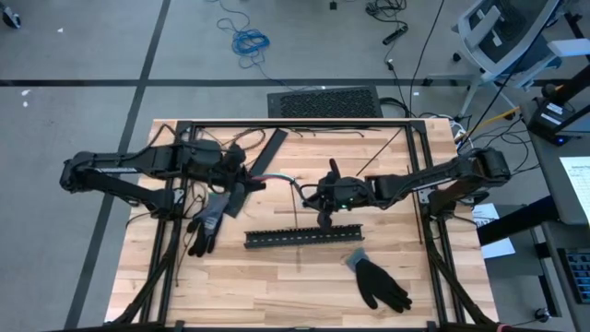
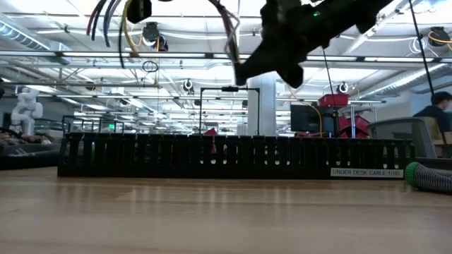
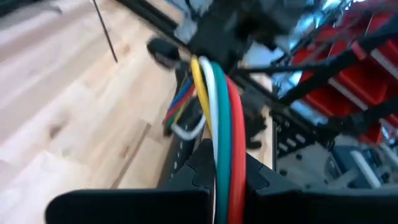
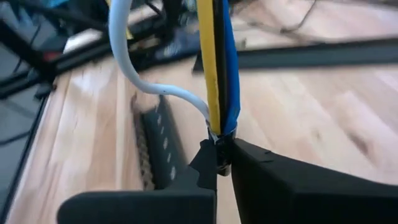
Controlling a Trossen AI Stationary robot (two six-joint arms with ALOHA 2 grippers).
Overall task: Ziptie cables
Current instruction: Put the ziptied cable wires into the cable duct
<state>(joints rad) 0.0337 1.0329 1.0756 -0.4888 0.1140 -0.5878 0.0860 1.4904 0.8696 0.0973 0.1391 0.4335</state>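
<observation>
Near the centre of the high view, above the black slotted strip (image 1: 305, 237), you have the cables (image 1: 281, 181) strung in the air between both arms, clear of the surface (image 1: 277, 286). Your left tool (image 3: 219, 180) is clamped down on one end of the bundle, with yellow, white, green and red strands running up between its fingers; your right tool (image 4: 219, 163) is pinched fully closed on the other end, gripping yellow, black and blue strands right at the fingertips. That right grip is the weak point: one white strand (image 4: 134, 68) loops away from the rest and looks only barely caught, so any pull between the arms could strip it free and leave the bundle uneven. If you draw the arms apart too hard, the thin wires could slide out of either tool, since each holds them by a narrow pinch near the tips. If you slacken too much, the middle could sag onto the strip and snag in its slots. From the low view the bundle hangs high above the strip, so you likely have room, but the strands fan out on the upper left of that frame, and a loose fan would be hard to bind. The two gloves (image 1: 205, 224) (image 1: 378, 282) lie close to the work.
</observation>
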